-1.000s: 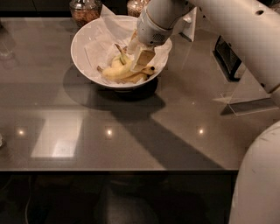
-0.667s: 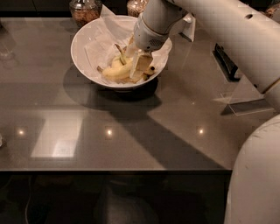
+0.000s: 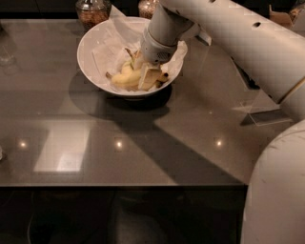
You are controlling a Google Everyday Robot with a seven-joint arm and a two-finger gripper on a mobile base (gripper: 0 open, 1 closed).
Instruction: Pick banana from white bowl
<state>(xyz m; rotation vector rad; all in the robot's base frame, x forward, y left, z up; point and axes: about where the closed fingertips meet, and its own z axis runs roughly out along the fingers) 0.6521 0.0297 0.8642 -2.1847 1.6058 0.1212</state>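
The white bowl (image 3: 90, 59) stands at the back of the dark table, lined with crumpled white paper (image 3: 107, 43). Yellow bananas (image 3: 124, 78) lie in its lower right part, with a brown stem sticking up. My gripper (image 3: 149, 77) reaches down into the bowl from the upper right and sits right on the bananas, covering part of them. My white arm (image 3: 228, 33) runs from the bowl out to the right edge of the view.
Two glass jars with brown contents (image 3: 92, 12) (image 3: 147, 6) stand just behind the bowl. The glossy dark table (image 3: 95, 143) stretches toward me. A dark object (image 3: 248, 81) lies at the right, partly behind my arm. My white body (image 3: 281, 190) fills the lower right.
My gripper has sunk a little lower and shifted slightly left onto the bananas. The bowl and the jars have not moved.
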